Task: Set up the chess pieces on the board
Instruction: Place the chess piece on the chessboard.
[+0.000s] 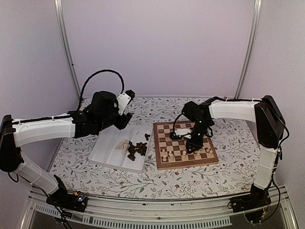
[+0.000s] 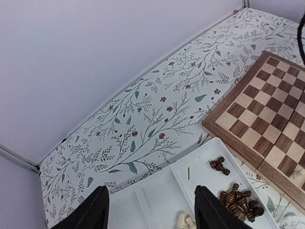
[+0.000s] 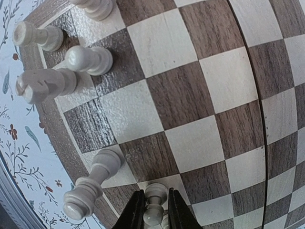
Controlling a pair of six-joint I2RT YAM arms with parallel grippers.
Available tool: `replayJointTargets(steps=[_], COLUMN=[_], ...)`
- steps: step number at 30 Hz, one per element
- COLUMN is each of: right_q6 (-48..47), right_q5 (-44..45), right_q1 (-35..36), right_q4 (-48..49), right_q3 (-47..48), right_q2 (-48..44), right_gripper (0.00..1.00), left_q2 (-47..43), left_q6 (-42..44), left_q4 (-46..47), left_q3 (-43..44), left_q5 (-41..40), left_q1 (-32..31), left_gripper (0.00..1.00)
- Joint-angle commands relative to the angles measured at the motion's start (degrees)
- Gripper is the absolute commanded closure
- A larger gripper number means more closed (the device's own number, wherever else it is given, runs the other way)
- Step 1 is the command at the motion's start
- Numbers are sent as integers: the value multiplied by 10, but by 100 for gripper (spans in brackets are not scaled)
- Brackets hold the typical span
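Observation:
The wooden chessboard [image 1: 183, 143] lies right of centre, with several cream pieces [image 1: 183, 153] along its near edge. My right gripper [image 1: 195, 139] is low over the board's near rows. In the right wrist view its fingers [image 3: 155, 212] are opening around a cream pawn [image 3: 156, 202] that stands on a light square. Other cream pieces [image 3: 90, 59] stand near the board's edge [image 3: 50, 119]. My left gripper [image 2: 151, 210] is open and empty above the white tray [image 2: 162, 191]. The tray holds dark pieces [image 2: 238, 199] and cream pieces [image 2: 185, 220].
The white three-compartment tray [image 1: 107, 150] sits left of the board on the floral tablecloth [image 1: 228, 167], with dark pieces [image 1: 137, 149] and cream pieces [image 1: 121, 144]. Pale lilac walls and metal posts enclose the back and sides.

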Motion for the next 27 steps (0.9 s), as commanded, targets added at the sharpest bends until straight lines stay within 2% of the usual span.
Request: replayJointTargets(steps=[1,9,13,16,19,21,24,27], right_q6=[1,3,2,-4,-15,-21,-26,-27], right_q5=[17,20,19,5,-5,-8,-6,15], right_q1=[1,1,0,-2,-8,-14,-26,-34], right_q4=[12,6,-9,-34,-49,-59,-71,-62], right_q3=[-10,-6,8,24,28,36,69,111], right_q2=[9,4,-11,-28,-57,-75,-92,-105], right_gripper=[79,77,72,65,53,50,48,46], left_q2=[12,14,14,21,33,42,52,61], left_q6=[-7,-10,-22,-55,-93,-117,-148,-154], left_q4=[-12,-18,-37,-98,-174,-225,-287,-307], left_q3=[17,20,25,56,77,80,72,54], left_q5=[7,10,9,12,35,55,102,160], left_q1=[6,5,5,4,13,24,58,91], left_gripper=[37,37,35,34,34,35,41,48])
